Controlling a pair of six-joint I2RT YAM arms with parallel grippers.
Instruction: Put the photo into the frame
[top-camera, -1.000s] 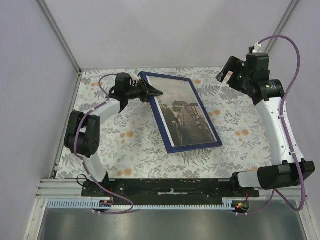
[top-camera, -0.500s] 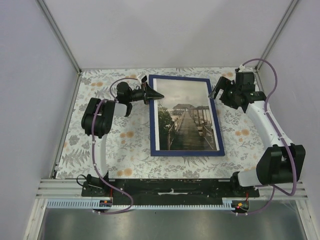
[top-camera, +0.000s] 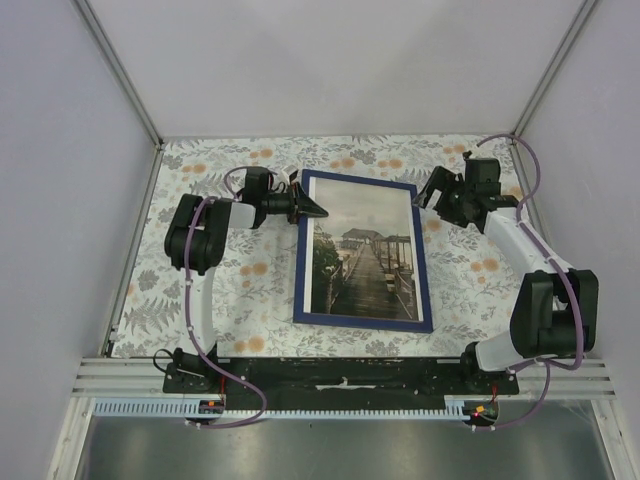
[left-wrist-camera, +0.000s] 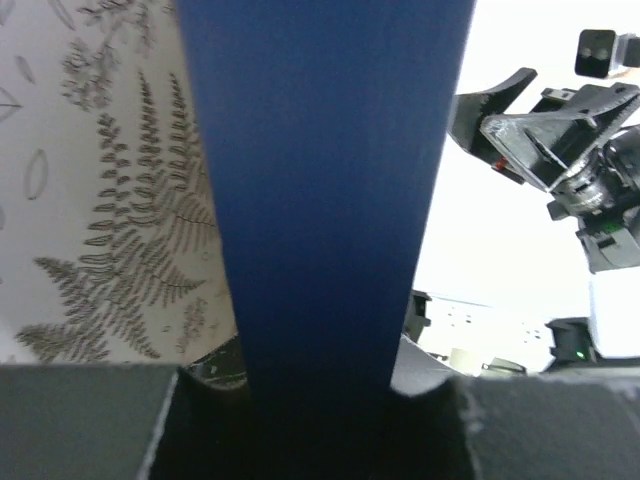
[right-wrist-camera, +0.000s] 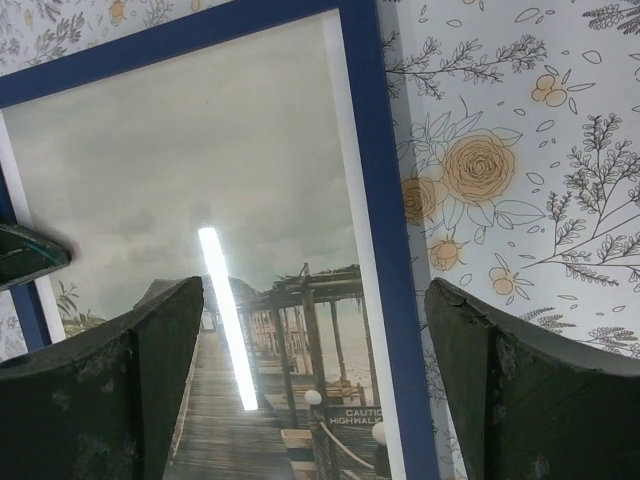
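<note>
The frame (top-camera: 362, 322) lies front up in the middle of the desk (top-camera: 250, 290). Its dark blue border faces upward, and its long sides run from near to far at a slight slant. The photo (top-camera: 365, 255) sits inside it behind the glass, showing a wooden pier and huts under a grey sky, with a thin white margin along its left and right sides.

The left hand (top-camera: 312, 212) pinches the frame's left border close to the far left corner. In its wrist view the blue strip runs up from between the fingers.

The right hand (top-camera: 432, 190) hangs over the frame's far right corner, spread wide and holding nothing. In its wrist view one finger (right-wrist-camera: 110, 390) is over the photo and the other over the flowered cloth (right-wrist-camera: 520, 120) just beside the border.
</note>
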